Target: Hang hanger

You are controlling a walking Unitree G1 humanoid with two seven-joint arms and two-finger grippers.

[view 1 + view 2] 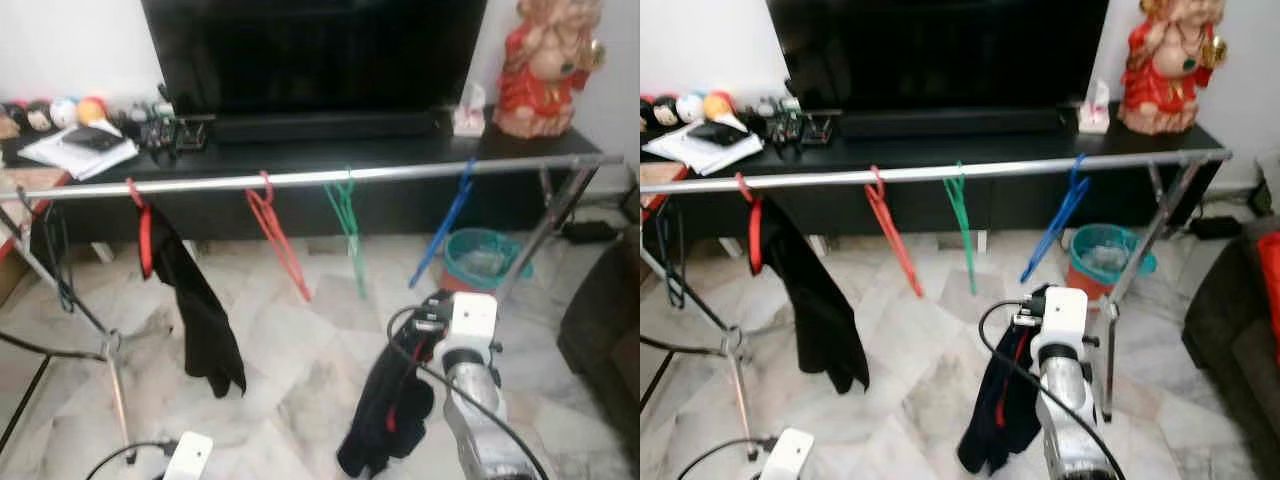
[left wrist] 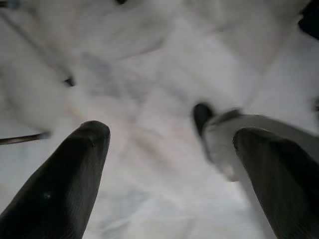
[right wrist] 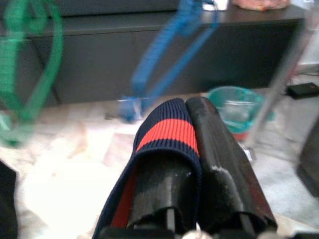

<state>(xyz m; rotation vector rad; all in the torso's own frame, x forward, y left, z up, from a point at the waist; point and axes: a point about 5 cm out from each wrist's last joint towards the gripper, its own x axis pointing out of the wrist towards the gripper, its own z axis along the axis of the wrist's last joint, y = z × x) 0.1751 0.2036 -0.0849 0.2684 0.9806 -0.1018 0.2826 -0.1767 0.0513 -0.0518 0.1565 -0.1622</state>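
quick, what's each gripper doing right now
Left gripper: open, holding nothing, pointed at the floor.
Right gripper: shut on the dark garment with a red stripe, below the rail.

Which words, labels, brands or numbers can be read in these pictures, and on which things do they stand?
None can be read.
Papers on the TV bench: print too small and blurred.
Tissue box: any label is blurred.
TV: no brand legible.
Garment in the right gripper: only a red stripe, no text.
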